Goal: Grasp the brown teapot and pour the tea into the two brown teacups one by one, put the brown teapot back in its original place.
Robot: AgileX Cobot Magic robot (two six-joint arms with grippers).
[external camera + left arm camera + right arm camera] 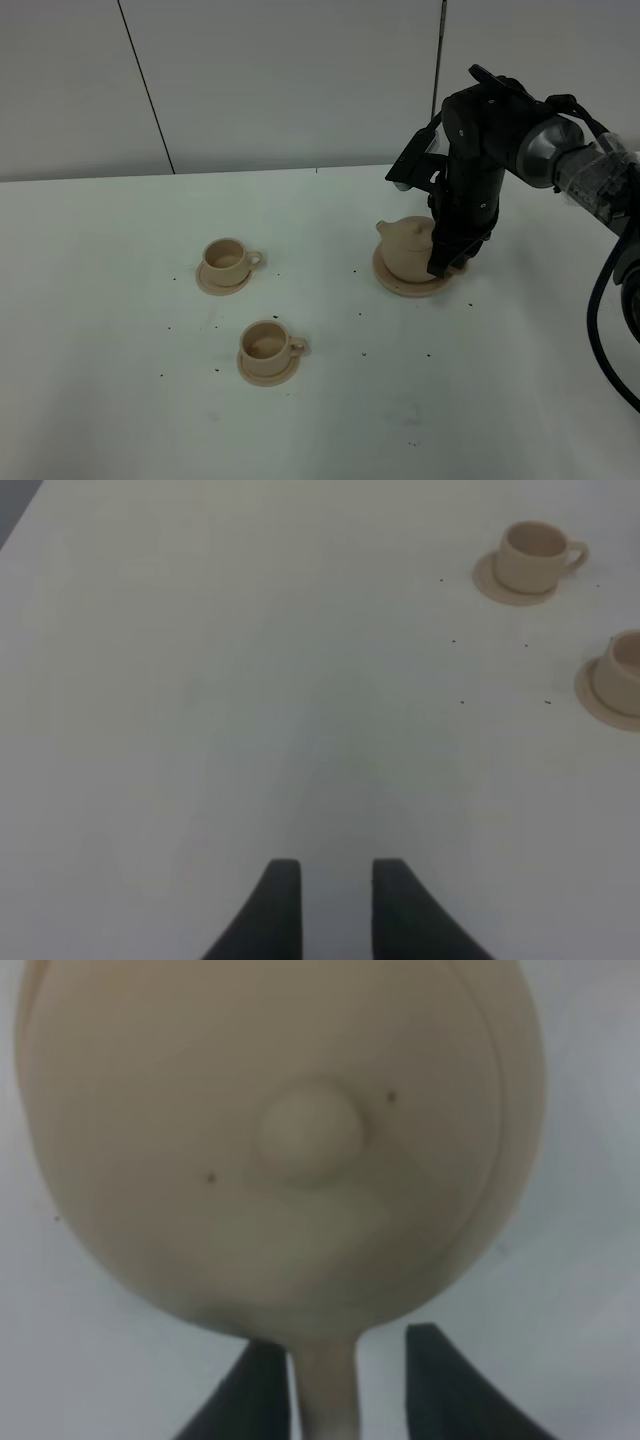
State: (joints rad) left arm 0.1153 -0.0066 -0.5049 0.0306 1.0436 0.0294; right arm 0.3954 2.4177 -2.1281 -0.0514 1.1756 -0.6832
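Note:
The brown teapot [405, 248] sits on its wide tan saucer [398, 286], the original place, right of centre. My right gripper [446, 264] reaches down at the pot's right side. In the right wrist view the teapot [280, 1140] fills the frame, and its loop handle [326, 1390] stands between the fingers of the right gripper [345, 1340]. One finger is against the handle and a gap shows at the other. The two brown teacups [227, 257] [265, 343] stand on their small saucers at the left. My left gripper [335, 870] hovers over bare table, slightly open and holding nothing, with both teacups [530, 555] [625, 665] far from it.
The white table [110, 300] carries scattered dark specks between the cups and the pot. A pale wall stands behind the table's far edge. The right arm's cable hangs at the right border [600, 300].

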